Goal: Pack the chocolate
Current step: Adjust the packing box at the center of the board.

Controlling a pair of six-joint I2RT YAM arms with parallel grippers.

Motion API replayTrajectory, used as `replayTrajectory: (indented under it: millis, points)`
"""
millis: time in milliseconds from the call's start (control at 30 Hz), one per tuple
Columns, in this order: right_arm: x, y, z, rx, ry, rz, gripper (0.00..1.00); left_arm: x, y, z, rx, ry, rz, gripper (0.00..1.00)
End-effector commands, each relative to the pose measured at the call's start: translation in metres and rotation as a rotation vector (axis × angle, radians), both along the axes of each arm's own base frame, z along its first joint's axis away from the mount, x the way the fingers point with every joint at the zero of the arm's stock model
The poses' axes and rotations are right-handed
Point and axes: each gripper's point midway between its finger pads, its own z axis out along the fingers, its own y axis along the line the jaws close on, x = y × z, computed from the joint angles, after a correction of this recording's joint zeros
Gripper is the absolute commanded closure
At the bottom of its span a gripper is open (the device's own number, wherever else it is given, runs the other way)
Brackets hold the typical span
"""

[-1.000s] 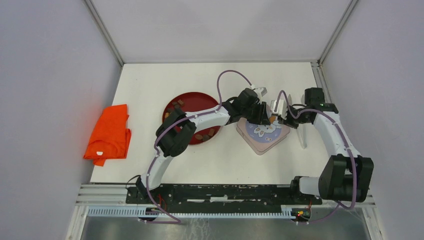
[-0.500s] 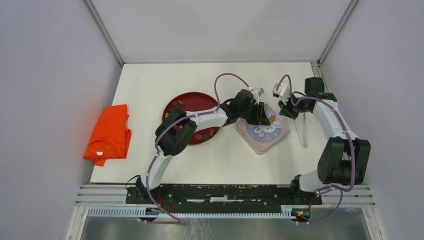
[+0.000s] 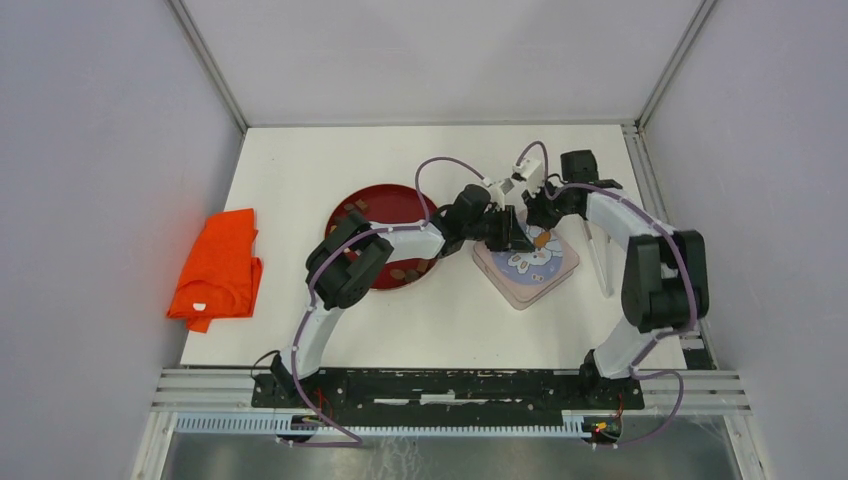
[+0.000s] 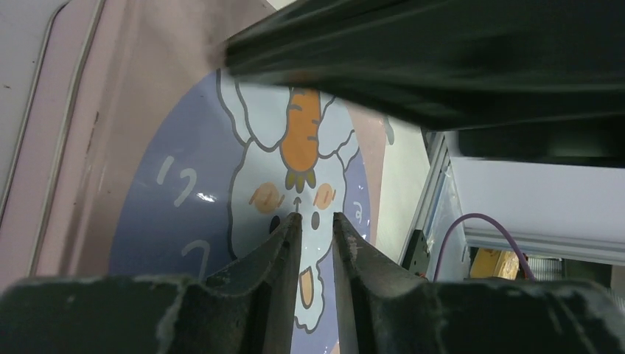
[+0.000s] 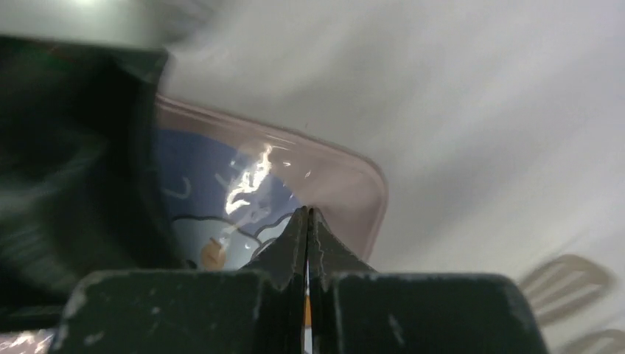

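Bite-size brown chocolate pieces lie on the round dark-red plate, more of them at its near right rim. The pale pink box is covered by a lid with a rabbit-and-carrot picture. My left gripper hangs low over that lid; in the left wrist view it stands narrowly open with nothing between its fingers. My right gripper sits at the box's far corner. In the right wrist view it is shut and empty.
A folded orange cloth lies on the table's left edge. A pair of pale tongs rests right of the box. The two arms are close together above the box. Grey walls enclose the table.
The right arm has swung from the box's right side to its far corner, and its gripper has shut. The left gripper has narrowed slightly and shifted a little left over the lid.
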Motion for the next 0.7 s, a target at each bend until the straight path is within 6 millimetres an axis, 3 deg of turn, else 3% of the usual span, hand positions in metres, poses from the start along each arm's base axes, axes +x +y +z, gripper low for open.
replayTrajectory:
  millis: [0, 67, 167, 367, 433, 533, 600, 667]
  points:
    - [-0.023, -0.025, -0.089, -0.199, 0.275, -0.111, 1.0, -0.024, 0.043, -0.097, 0.253, 0.203, 0.053, 0.69]
    - [-0.025, -0.028, -0.096, -0.215, 0.309, -0.113, 1.0, -0.025, 0.044, -0.099, 0.254, 0.209, 0.054, 0.69]
    - [-0.013, -0.02, -0.074, -0.173, 0.244, -0.098, 1.0, -0.025, 0.046, -0.1, 0.254, 0.214, 0.054, 0.69]
    - [0.013, 0.007, 0.044, -0.001, -0.034, -0.027, 1.0, -0.02, 0.049, -0.094, 0.241, 0.203, 0.053, 0.69]
    - [0.012, 0.007, 0.07, 0.0, -0.093, -0.026, 1.0, -0.018, 0.049, -0.09, 0.235, 0.198, 0.053, 0.69]
    - [0.005, 0.0, 0.074, -0.03, -0.114, -0.035, 1.0, -0.016, 0.048, -0.085, 0.231, 0.189, 0.05, 0.7]
    - [-0.005, -0.005, 0.055, -0.055, -0.079, -0.039, 1.0, -0.015, 0.05, -0.084, 0.232, 0.188, 0.052, 0.7]
    - [-0.018, -0.015, 0.018, -0.108, -0.002, -0.062, 1.0, -0.014, 0.051, -0.083, 0.232, 0.19, 0.056, 0.72]
